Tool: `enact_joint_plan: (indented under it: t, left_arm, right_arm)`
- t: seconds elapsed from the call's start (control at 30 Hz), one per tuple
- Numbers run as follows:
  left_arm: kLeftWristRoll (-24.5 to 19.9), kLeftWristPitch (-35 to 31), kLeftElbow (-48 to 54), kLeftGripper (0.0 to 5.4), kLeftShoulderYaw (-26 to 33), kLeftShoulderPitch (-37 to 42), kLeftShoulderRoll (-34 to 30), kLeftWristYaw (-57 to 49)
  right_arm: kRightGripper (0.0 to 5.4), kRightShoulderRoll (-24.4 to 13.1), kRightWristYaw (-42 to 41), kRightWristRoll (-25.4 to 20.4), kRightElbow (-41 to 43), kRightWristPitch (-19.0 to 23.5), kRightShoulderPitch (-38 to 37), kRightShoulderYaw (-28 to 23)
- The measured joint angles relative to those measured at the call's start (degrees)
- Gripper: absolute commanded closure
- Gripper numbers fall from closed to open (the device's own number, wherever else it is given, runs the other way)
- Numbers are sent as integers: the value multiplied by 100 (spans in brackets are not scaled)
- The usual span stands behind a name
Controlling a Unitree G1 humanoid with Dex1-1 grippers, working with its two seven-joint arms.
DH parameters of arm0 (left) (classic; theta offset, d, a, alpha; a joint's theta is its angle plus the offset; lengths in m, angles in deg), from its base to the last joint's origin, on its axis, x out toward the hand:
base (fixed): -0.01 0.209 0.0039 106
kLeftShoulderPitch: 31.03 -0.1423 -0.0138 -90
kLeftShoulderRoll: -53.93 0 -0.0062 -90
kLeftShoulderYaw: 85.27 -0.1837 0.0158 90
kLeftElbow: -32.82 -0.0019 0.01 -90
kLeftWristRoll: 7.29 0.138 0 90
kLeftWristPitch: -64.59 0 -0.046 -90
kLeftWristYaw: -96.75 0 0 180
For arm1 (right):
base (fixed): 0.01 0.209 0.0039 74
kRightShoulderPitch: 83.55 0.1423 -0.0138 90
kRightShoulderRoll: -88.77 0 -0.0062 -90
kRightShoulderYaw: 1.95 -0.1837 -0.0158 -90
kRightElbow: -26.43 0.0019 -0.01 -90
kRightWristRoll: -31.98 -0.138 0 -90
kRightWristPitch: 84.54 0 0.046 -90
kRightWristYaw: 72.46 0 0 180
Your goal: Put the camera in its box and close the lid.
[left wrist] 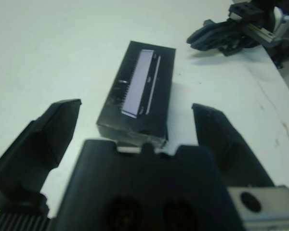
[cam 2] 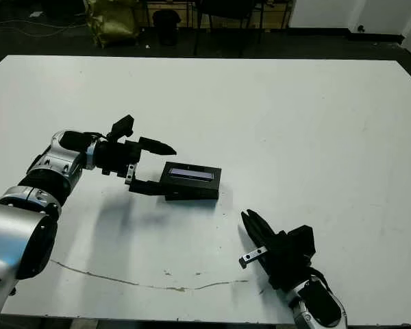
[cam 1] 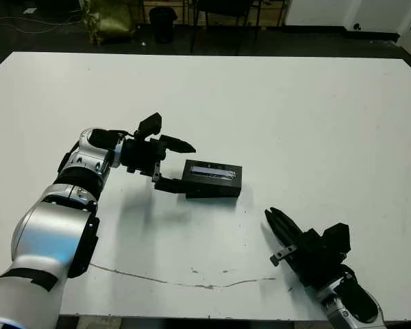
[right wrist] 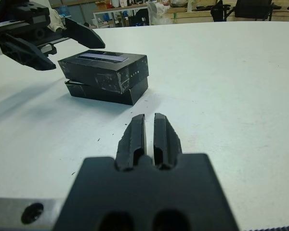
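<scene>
The lid (cam 1: 214,171), black with a pale strip on its face, lies on top of the box (right wrist: 111,92) near the table's middle. In the right wrist view it sits slightly askew, its edges not lined up with the box. The camera is hidden. My left gripper (cam 1: 185,166) is open at the stack's left end, one finger (cam 1: 180,145) behind it and one finger (cam 1: 170,184) in front. Neither finger clearly touches it. My right gripper (cam 1: 270,215) is shut and empty, low over the table, in front of and to the right of the stack.
The white table (cam 1: 315,116) has a thin dark crack line (cam 1: 157,277) near its front edge. Beyond the far edge are chair legs, a dark bin (cam 1: 163,15) and an olive bag (cam 1: 109,19) on the floor.
</scene>
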Motion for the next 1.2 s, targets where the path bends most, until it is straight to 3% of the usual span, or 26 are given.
enact_joint_plan:
  t: [0.9,1.2]
  left_arm:
    - [193,-92,-26,2,-16,55,46,-78]
    - [225,-94,-40,2,-26,55,84,25]
  right_arm:
    - [540,6,-44,-126,-14,-62,-53,-26]
    - [540,-19,106,69,117,94,-73,5]
